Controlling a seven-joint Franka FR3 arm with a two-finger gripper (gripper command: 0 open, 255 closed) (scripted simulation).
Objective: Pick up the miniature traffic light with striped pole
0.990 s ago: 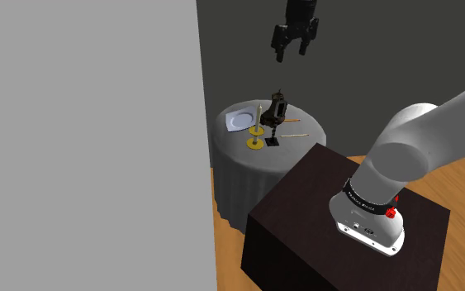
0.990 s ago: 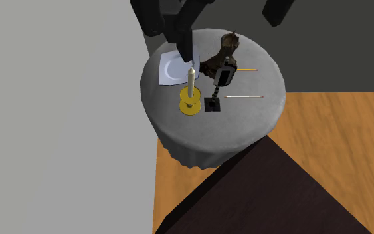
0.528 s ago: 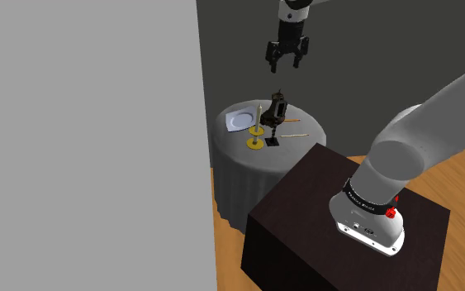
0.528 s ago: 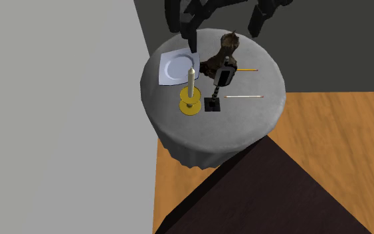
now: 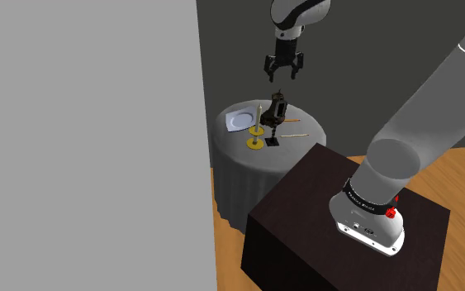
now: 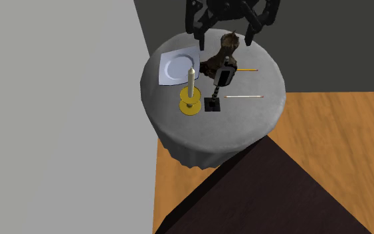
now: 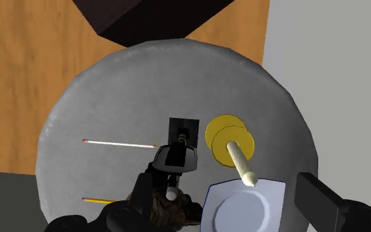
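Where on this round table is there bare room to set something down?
Bare cloth: the broad strip of table between the candle holder, the traffic light and the rim nearest the stand; also a narrow margin beyond the two sticks. Crowded: plate, figurine, candle holder and traffic light stand close together.

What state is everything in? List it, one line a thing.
gripper: open, empty, above the table.
traffic light: upright on its base, not held.
candle: upright in its yellow holder, no flame.
plate: flat, empty.
thin sticks: both lying flat.
brown figurine: standing, untouched.
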